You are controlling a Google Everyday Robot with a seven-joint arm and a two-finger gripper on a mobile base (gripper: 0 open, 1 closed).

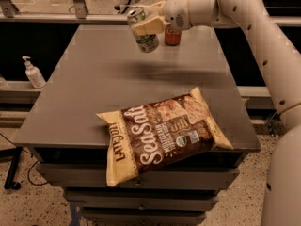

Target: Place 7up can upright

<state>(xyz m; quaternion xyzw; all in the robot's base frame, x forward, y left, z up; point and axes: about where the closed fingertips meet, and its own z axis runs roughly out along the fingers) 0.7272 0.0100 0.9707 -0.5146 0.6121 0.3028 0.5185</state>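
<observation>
Gripper (145,26) clamps the tilted 7up can (147,42) in the air above the table (89,93), near a red can (172,37).

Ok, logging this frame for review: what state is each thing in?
Silver-green aluminium 7up can: gripped, tilted, above the grey table.
Two-finger gripper: shut on can, above table's far side.
Red soda can: upright, behind gripper.
Brown chip bag: flat, overhanging front edge.
White pump bottle: upright.

The cream two-finger gripper (139,22), above the far end of the grey metal table (89,93), covers the middle of the silver-and-green aluminium 7up can (148,43) it clasps (label unreadable). Just behind it, the wrist hides the top of a red soda can (172,38). The white arm (263,36) runs off the right edge.
</observation>
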